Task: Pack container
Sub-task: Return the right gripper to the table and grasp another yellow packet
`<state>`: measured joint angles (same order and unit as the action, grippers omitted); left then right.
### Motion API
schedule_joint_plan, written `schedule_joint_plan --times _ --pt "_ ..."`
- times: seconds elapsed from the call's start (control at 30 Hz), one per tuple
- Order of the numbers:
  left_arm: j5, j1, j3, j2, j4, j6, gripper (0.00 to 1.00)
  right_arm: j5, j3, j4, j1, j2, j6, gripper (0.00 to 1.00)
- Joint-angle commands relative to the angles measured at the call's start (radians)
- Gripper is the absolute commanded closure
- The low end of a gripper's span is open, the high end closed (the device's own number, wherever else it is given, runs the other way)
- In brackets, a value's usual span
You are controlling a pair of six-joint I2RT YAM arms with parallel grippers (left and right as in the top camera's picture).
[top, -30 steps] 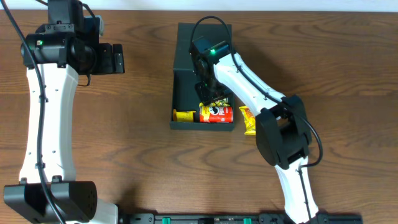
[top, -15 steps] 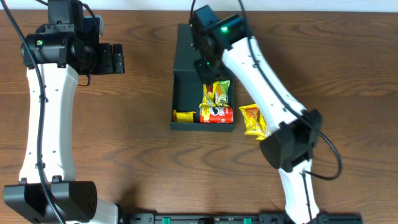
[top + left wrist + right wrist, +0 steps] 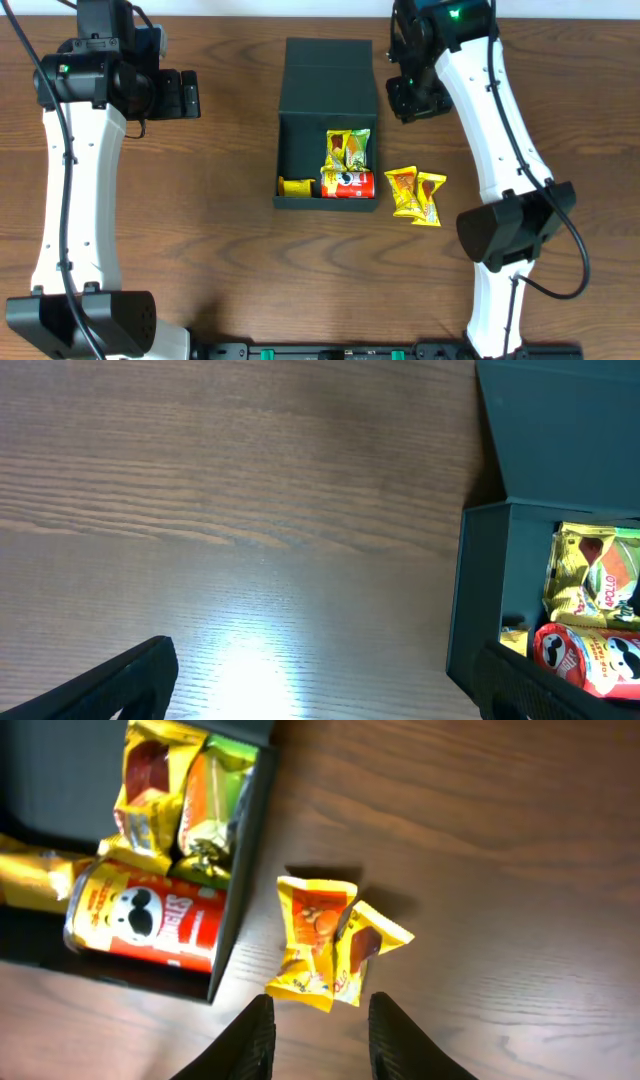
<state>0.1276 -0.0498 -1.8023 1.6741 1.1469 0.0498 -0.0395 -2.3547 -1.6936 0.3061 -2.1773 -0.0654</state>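
From overhead, the container (image 3: 300,145) sat mid-worktop (image 3: 230,250), its lid flap (image 3: 328,70) laid open on the far side. Inside lay yellow packets (image 3: 347,150), a red can (image 3: 348,184) and a small yellow item (image 3: 294,186). Two loose packets (image 3: 415,193) lay touching each other on the wood, just right of the box. The left tool (image 3: 188,95) hung well to the container's left, and the right tool (image 3: 408,100) near its far right corner.

The left wrist view showed the left fingers (image 3: 130,675) spread wide and empty, with the container at the right edge.

The right wrist view showed the right fingers (image 3: 252,1040) parted by a moderate gap, gripping nothing, over the loose packets.
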Motion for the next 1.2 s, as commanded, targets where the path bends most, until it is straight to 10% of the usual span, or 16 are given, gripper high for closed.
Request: schedule_joint_plan --times 0.0,0.53,1.17 --pt "0.003 -0.003 -0.006 0.006 0.0 0.007 0.05 0.002 0.055 -0.004 0.009 0.027 0.045 0.68" --pt "0.004 -0.003 -0.006 0.006 0.001 0.006 0.05 0.024 0.875 0.43 -0.003 0.282 -0.009 0.65" --pt "0.003 -0.003 -0.006 0.006 0.001 0.006 0.05 0.074 1.056 0.657 -0.004 0.281 -0.031 0.69"
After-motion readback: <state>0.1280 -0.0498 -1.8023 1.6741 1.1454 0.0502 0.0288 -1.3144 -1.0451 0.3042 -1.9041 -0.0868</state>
